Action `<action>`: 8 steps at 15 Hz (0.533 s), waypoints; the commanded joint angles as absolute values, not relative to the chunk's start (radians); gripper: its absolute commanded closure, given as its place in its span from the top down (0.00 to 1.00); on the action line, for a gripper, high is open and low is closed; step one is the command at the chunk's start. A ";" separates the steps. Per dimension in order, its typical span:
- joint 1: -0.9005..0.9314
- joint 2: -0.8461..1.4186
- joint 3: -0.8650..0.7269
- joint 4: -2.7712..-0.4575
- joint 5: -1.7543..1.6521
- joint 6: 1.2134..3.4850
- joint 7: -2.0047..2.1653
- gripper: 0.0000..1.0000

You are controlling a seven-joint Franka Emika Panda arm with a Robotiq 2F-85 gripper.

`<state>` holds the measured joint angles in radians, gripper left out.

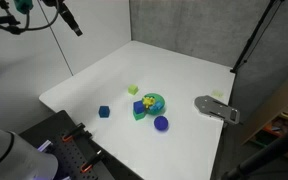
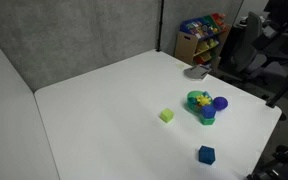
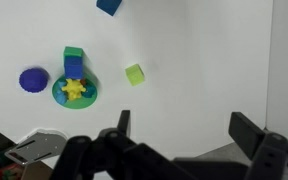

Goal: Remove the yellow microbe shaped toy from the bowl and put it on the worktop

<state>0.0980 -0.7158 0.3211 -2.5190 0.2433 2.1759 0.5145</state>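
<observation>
The yellow microbe shaped toy [image 3: 76,89] lies in the small green bowl [image 3: 60,96], which stands on the white worktop [image 3: 204,60]. Both exterior views show the toy [image 1: 147,101] [image 2: 200,100] in the bowl [image 1: 157,105] [image 2: 193,98]. A blue block sits on a green block [image 3: 73,56] beside the bowl. My gripper [image 3: 184,128] is open and empty, high above the worktop and well off to the side of the bowl. In an exterior view only its dark tip [image 1: 72,20] shows at the top left.
A purple ball [image 3: 32,79] lies beside the bowl. A pale yellow-green piece [image 3: 134,74] and a small blue cube [image 3: 109,5] lie apart on the worktop. A grey flat object [image 1: 216,108] sits at the table edge. A toy shelf [image 2: 204,35] stands beyond the table.
</observation>
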 commanded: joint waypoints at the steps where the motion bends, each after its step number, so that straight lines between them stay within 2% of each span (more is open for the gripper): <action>1: 0.103 -0.715 0.316 -2.518 0.239 2.175 0.518 1.00; 8: 0.096 -0.653 0.301 -2.477 0.224 2.148 0.482 1.00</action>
